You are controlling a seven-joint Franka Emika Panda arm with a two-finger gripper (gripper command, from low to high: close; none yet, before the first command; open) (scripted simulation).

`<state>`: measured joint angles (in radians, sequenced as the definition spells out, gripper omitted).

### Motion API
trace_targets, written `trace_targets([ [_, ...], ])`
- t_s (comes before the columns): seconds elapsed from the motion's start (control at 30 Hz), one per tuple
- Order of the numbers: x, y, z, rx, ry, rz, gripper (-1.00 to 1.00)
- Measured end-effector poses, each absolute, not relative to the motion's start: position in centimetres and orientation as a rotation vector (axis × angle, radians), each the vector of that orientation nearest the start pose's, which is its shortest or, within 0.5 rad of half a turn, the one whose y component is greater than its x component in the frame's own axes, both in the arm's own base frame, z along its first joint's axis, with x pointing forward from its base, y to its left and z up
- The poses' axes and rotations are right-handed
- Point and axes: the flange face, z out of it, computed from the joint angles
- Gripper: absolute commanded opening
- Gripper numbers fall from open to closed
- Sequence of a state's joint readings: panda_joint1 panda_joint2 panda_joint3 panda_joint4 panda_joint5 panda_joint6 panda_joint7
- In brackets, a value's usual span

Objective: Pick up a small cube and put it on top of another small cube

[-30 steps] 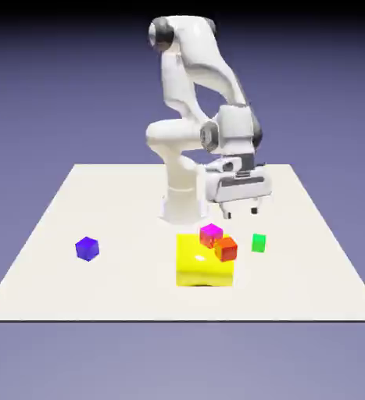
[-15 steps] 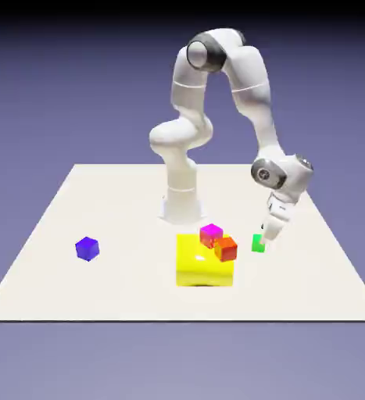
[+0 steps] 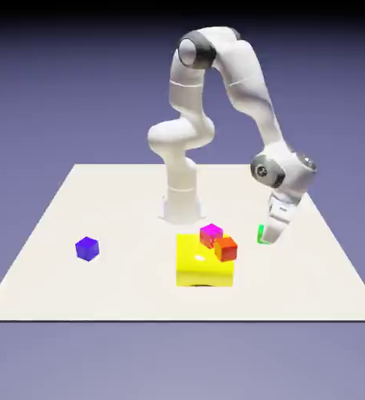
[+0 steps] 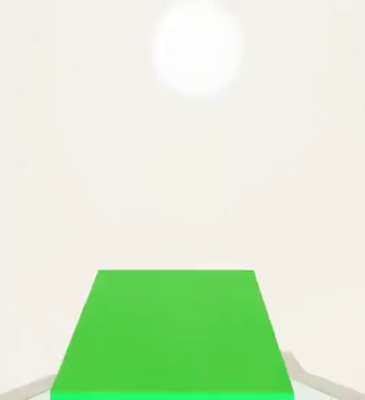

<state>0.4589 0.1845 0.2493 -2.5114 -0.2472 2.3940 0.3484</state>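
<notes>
The small green cube (image 3: 260, 233) shows only as a sliver at the exterior view's right, just beside the tilted hand. In the hand view the green cube (image 4: 173, 336) fills the bottom middle, large, between the fingers. My gripper (image 3: 269, 237) looks shut on it; only the grey fingertips (image 4: 306, 376) peek out at the cube's lower corners. The small blue-violet cube (image 3: 87, 248) rests alone on the table at the exterior view's left, far from the hand.
A big yellow block (image 3: 205, 264) stands in the middle of the white table (image 3: 318, 273), with a magenta cube (image 3: 211, 233) and a red-orange cube (image 3: 226, 249) on its top. It lies between the hand and the blue-violet cube. The robot's base (image 3: 181, 205) stands behind.
The arm swung from above the yellow block out to the right and tilted down onto the green cube. The green cube has shifted up in the picture and now sits against the fingers.
</notes>
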Motion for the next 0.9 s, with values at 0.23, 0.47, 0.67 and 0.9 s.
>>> trace_targets([
  [0.23,42.7,23.0,20.6,-3.106,-1.048,0.316,-1.00],
  [0.47,49.8,5.3,21.0,-3.231,-0.594,0.376,-1.00],
  [0.67,47.8,-10.6,21.5,-3.278,0.149,0.469,-1.00],
  [0.9,40.5,-24.3,22.5,-3.069,1.028,0.533,-1.00],
])
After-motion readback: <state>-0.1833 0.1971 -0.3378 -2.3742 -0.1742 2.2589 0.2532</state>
